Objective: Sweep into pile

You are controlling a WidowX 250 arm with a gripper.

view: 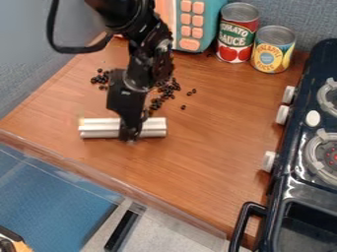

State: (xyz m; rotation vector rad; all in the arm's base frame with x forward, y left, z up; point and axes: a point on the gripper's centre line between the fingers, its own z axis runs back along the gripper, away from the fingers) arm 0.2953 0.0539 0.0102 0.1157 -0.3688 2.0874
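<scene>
Beans (176, 84) flank the arm (151, 56), its end effector (131, 132) pointing down, clamped on a white bar (99, 128).

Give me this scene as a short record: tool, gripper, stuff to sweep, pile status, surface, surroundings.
tool: white ridged bar lying on the counter
gripper: black gripper, down at the middle of the bar
to sweep: small dark beans beyond the bar, with a smaller cluster to the left in view and a few strays to the right
pile status: scattered, not one pile
surface: brown wood-look counter
surroundings: red can and yellow can at the far edge; black stove on the right
</scene>
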